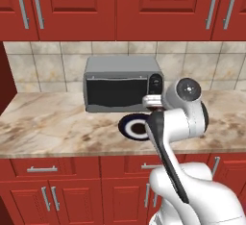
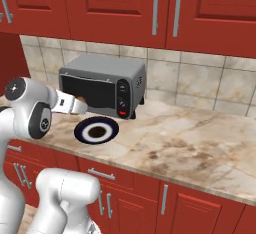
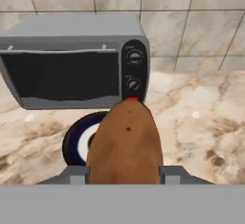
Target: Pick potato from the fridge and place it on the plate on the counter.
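Note:
In the hand view the brown potato [image 3: 125, 141] sits between my gripper's [image 3: 125, 175] two fingers, and the gripper is shut on it. Below and just beyond it lies the plate [image 3: 74, 144], dark blue-rimmed with a dark brown centre inside a white ring, partly hidden by the potato. From the left base view the gripper [image 1: 153, 106] hangs a little above the plate's [image 1: 137, 127] far right edge. In the right base view the gripper [image 2: 81, 104] is above and left of the plate [image 2: 96, 130]. The plate rests on the marbled counter [image 1: 48, 128]. The fridge is out of view.
A grey toaster oven [image 1: 122, 84] stands directly behind the plate, against the tiled wall; its knobs [image 3: 134, 70] are close ahead of the hand. Red upper cabinets [image 2: 115, 8] hang overhead. The counter stretches bare to the right [image 2: 190, 143].

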